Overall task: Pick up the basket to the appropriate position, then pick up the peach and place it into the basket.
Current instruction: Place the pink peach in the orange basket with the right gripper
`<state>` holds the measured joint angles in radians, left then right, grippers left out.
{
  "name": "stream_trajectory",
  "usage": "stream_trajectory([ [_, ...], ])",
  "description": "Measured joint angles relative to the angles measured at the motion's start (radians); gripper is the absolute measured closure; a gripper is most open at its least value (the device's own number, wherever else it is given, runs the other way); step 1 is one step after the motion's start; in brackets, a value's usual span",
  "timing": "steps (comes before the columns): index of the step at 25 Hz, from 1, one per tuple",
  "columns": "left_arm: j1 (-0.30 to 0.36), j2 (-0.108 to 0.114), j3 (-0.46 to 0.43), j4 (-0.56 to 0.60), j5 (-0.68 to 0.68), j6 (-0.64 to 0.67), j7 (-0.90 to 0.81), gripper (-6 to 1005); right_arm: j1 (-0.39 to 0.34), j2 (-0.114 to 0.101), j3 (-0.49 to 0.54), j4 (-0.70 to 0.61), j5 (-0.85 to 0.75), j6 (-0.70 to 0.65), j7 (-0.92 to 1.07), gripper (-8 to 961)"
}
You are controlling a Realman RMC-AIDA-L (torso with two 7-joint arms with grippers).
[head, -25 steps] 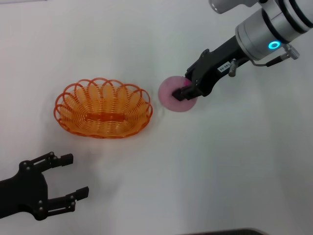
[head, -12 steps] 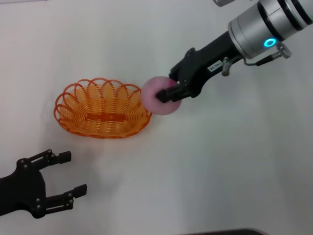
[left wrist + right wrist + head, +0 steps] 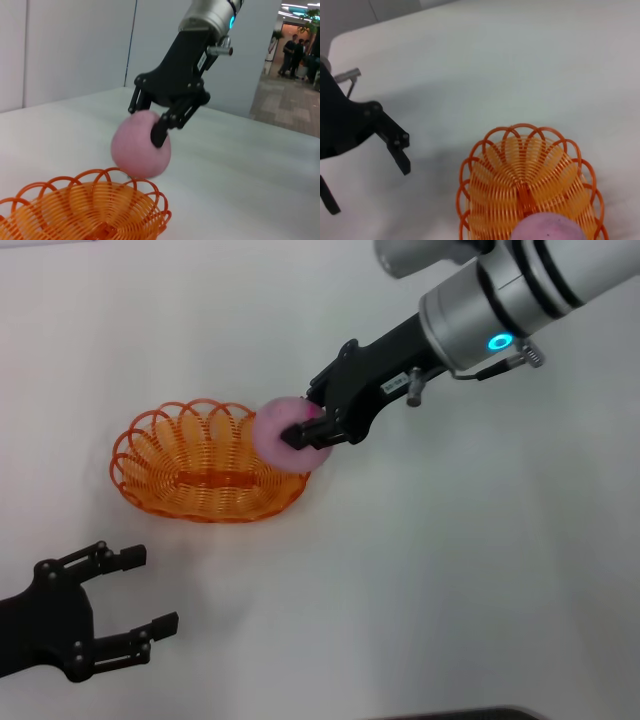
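The left claw (image 3: 140,590) sits at about 7 o'clock on the white bench (image 3: 450,570), fingers spread wide and holding nothing, well apart from the basket (image 3: 195,465). The basket stands upright on the bench at about 9 o'clock, its inside bare. At the basket's 3 o'clock rim hangs the peach (image 3: 283,433), lifted clear of the bench and overlapping the scalloped edge; the left wrist view shows it raised above the rim (image 3: 107,175). The right claw (image 3: 312,430), reaching in from 1 o'clock, is clenched on the peach, black fingers (image 3: 161,131) pressed against its sides.
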<state>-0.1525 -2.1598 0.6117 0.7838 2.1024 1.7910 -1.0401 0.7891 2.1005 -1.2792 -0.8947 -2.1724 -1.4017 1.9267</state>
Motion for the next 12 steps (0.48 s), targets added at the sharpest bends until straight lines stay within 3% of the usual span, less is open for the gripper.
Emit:
stream_trajectory([
  [12,-0.001,0.0,-0.006,0.0,-0.001,0.007,-0.001,158,-0.002,0.001,-0.08,0.025,0.071,0.082,-0.048,628],
])
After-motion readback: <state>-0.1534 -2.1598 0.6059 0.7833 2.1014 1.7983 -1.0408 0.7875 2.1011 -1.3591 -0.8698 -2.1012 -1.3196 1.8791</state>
